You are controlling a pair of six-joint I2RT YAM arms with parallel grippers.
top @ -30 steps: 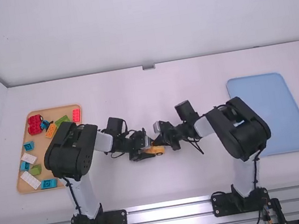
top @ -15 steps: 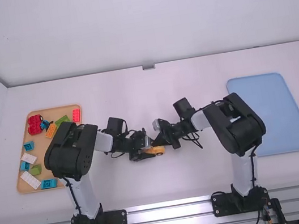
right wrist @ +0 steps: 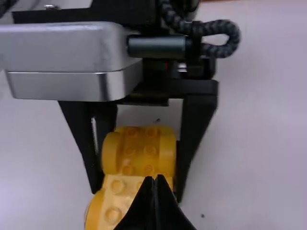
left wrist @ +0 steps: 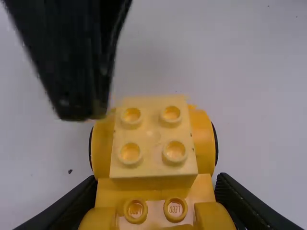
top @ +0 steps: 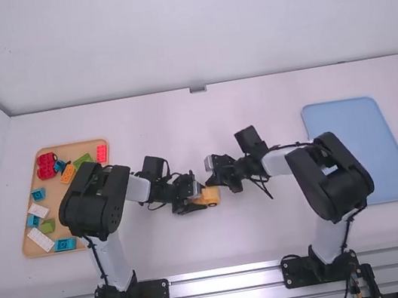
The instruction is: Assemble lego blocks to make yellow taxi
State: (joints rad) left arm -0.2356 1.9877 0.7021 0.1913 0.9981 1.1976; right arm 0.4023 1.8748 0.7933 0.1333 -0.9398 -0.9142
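My left gripper (top: 199, 199) holds the yellow car body (top: 211, 197) low at the middle of the table. In the left wrist view, the left gripper (left wrist: 154, 196) grips the body's sides, and a pale yellow four-stud brick (left wrist: 153, 140) sits on the yellow car body (left wrist: 203, 143). My right gripper (top: 212, 180) is just beyond the car, angled towards it. Its fingers are together in the right wrist view, where the right gripper (right wrist: 154, 179) overlaps the near end of the car body (right wrist: 139, 149). Nothing shows between them.
A tan tray (top: 54, 195) at the left holds red, blue, green, white and orange pieces. A blue tray (top: 359, 149) lies at the right, partly under the right arm. The two arms face each other closely at the middle.
The right gripper has drawn slightly back and away from the car, up the high view, while its elbow swung right. More of the car is uncovered. The left arm has stayed still.
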